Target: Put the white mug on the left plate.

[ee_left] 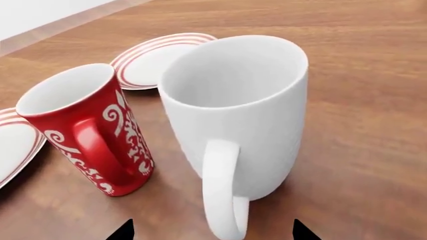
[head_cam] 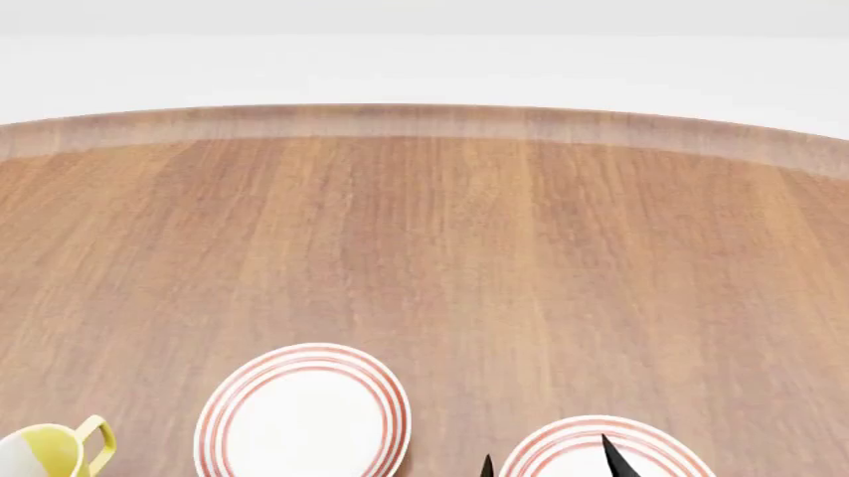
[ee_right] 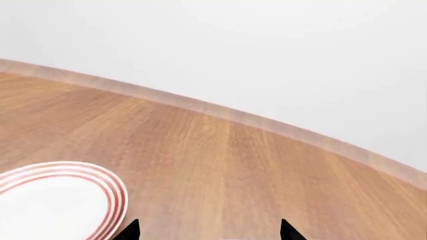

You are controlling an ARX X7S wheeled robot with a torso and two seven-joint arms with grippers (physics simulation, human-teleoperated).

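The white mug (ee_left: 233, 110) stands upright on the wooden table, tall and plain, filling the left wrist view. Its loop handle (ee_left: 223, 200) points toward my left gripper (ee_left: 213, 234), which is open, and the handle's lower end reaches between the two dark fingertips. Two red-ringed plates lie beyond the mug, one plate (ee_left: 157, 57) farther off and one plate (ee_left: 10, 147) at the picture's edge. In the head view the left plate (head_cam: 302, 415) lies at the bottom, and the white mug is out of that view. My right gripper (ee_right: 207, 232) is open over the right plate.
A red mug with white swirls (ee_left: 90, 130) stands close beside the white mug. A small mug with a yellow handle (head_cam: 51, 452) sits left of the left plate. The right plate (head_cam: 578, 447) has dark fingertips (head_cam: 613, 459) over it. The table's far edge (head_cam: 424, 121) meets a white wall.
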